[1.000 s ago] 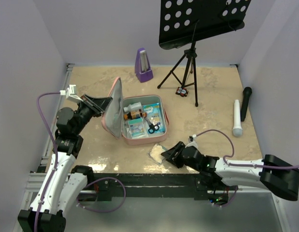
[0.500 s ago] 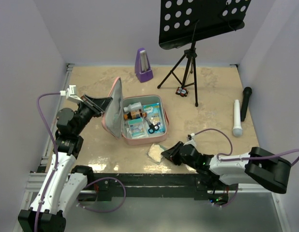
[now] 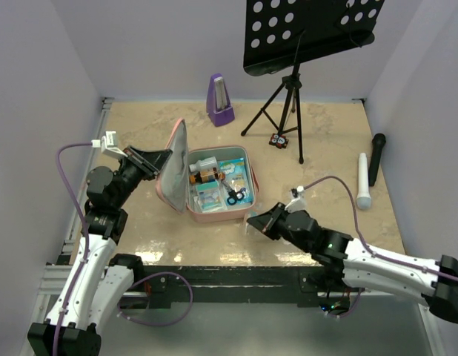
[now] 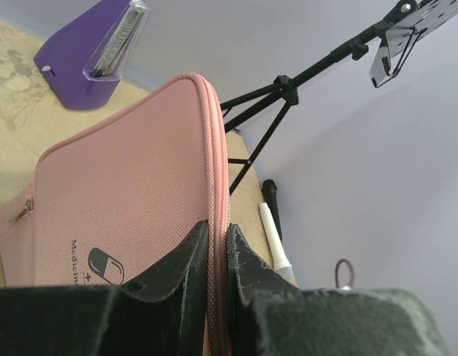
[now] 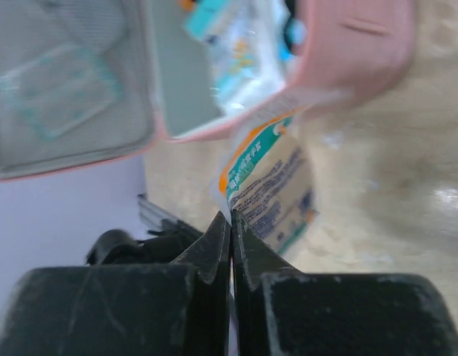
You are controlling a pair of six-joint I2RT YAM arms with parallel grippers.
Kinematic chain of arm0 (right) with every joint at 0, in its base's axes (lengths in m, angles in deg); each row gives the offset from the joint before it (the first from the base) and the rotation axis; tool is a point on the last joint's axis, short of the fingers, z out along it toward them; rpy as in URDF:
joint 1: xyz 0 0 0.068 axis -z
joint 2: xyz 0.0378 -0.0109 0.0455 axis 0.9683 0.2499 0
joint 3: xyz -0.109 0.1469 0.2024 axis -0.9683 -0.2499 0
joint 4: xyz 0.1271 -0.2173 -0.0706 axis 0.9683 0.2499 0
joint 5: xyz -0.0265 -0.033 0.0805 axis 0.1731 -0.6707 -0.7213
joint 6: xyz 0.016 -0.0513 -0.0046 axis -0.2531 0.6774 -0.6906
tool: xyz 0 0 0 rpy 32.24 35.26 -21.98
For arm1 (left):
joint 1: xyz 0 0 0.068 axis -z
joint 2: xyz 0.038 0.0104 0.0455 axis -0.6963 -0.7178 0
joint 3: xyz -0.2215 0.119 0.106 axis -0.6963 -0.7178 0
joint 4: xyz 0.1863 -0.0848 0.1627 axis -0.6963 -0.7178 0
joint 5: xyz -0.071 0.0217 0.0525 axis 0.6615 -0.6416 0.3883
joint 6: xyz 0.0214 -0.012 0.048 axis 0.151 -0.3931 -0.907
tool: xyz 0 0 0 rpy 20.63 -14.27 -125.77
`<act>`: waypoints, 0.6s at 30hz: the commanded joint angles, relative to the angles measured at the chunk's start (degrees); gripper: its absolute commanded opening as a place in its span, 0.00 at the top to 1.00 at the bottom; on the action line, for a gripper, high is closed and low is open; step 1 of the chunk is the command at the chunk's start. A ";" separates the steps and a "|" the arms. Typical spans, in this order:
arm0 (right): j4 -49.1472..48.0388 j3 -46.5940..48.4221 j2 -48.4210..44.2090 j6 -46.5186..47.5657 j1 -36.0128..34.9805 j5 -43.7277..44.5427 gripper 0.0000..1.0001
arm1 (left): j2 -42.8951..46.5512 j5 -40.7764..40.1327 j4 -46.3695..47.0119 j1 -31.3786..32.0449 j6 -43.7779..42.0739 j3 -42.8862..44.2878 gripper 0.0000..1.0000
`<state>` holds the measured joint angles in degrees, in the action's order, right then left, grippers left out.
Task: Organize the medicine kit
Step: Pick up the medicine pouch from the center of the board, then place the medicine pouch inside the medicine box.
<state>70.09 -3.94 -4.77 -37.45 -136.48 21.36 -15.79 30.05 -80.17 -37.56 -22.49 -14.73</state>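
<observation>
Right now the right hand (image 5: 230, 222) is pinching a packet (image 5: 270, 185) by its edge, jaws fully closed on it. It is holding the packet just in front of the kit's near wall, apparently lifted off the counter (image 3: 325, 141), though the wrist view is blurred. The kit (image 3: 214, 216) is sitting open at the counter's left-centre. The left hand (image 4: 214, 248) is clamping the rim of the raised lid (image 4: 118, 193), propping it close to upright so the inside is lying exposed. Inside, other packets, a small bottle (image 3: 202, 176) and scissors (image 3: 235, 195) are taking up much of the tray.

Judging by this, the step in hand is getting the packet into the kit, and doing it well is mostly about height and pace. The packet is hanging below the fingertips, so the right hand should be rising until the packet's lower edge is clearing the pink wall before travelling inward. Dragging it across the rim is risking a fold or a slip out of the thin pinch. Going slowly is wise, since a limp sachet is prone to swinging. The near part of the tray is looking like a good target, beside the packets lying there and away from the scissors. Lowering until the packet is almost resting on the contents, then opening, is better than dropping it. The left hand should be holding the lid back without tugging, so the kit is not sliding.
</observation>
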 commanded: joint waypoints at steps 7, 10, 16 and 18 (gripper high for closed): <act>17.73 26.83 0.92 23.70 -0.93 4.25 1.00 | -1.05 -0.70 -0.48 0.38 -1.22 0.97 1.00; 14.48 35.53 7.06 28.80 -0.84 4.08 1.00 | -0.97 -0.96 -0.92 0.38 -1.30 1.23 1.00; 5.96 48.99 19.28 34.53 -0.75 1.80 1.00 | -0.53 -0.96 -1.80 0.38 -1.57 1.50 1.00; 2.27 51.54 22.88 35.06 -0.58 0.05 1.00 | -0.70 -0.87 -2.07 0.38 -1.66 1.76 1.00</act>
<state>81.00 41.54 13.18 -7.73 -137.02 23.72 -16.10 29.44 -80.49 -37.56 -22.51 -14.49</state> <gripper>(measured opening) 0.007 0.178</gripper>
